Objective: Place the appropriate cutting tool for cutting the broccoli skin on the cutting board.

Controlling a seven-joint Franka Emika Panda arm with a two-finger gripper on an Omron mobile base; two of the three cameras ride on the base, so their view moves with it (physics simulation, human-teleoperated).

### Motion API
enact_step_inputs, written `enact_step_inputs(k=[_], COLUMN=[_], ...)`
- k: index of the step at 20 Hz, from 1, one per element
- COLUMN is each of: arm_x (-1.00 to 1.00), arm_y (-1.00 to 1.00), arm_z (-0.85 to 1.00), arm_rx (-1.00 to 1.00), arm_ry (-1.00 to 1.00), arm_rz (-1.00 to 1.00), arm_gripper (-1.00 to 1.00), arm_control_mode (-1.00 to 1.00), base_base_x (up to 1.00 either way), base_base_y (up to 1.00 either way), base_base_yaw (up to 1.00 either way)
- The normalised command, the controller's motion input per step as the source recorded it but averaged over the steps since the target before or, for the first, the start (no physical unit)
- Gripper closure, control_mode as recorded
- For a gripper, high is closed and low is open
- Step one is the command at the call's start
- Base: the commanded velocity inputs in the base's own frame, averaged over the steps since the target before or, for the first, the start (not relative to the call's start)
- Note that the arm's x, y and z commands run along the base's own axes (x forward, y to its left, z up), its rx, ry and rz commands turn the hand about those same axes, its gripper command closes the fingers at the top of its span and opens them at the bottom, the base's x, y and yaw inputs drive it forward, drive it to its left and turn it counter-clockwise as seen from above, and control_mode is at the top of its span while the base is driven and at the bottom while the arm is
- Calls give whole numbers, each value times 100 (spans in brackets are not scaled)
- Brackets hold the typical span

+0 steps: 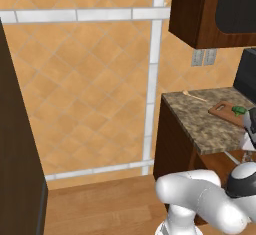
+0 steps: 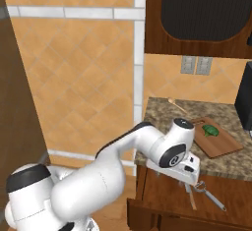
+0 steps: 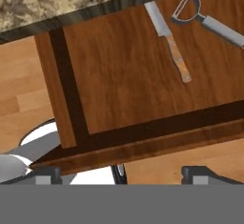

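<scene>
- speckled grey-brown stone table [image 2: 226,163]: carries flat reddish-brown wooden cutting board [image 2: 221,144] with small bright green broccoli floret [image 2: 210,130] on top; thin pale wooden utensil [image 2: 177,104] lies apart near back corner.
- open brown wooden drawer [image 3: 124,89] below table edge: holds steel knife with wooden handle [image 3: 169,42] and grey metal peeler [image 3: 205,18], side by side, not touching.
- pincer [image 3: 155,173]: hovers above drawer front edge, fingertips [image 3: 198,173] spread apart, holding nothing.
- white robot arm [image 2: 147,146]: reaches forward over drawer.
</scene>
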Motion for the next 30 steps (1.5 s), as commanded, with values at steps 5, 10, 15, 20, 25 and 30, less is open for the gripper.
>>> enact_step_inputs(k=[5, 10, 15, 20, 25, 30], arm_x=[18, 1, 1, 0, 0, -35], arm_y=[-24, -12, -1, 0, 0, 9], arm_z=[-72, -57, -39, -44, -45, -20], arm_rx=[0, 0, 0, 0, 0, 0], arm_ry=[11, 4, 0, 2, 2, 3], arm_rz=[6, 9, 11, 13, 15, 10], arm_gripper=[-100, -100, -100, -100, -100, -100], arm_control_mode=[-100, -100, -100, -100, -100, -100], base_base_x=[0, 0, 0, 0, 0, 0], base_base_y=[0, 0, 0, 0, 0, 0], base_base_yaw=[0, 0, 0, 0, 0, 0])
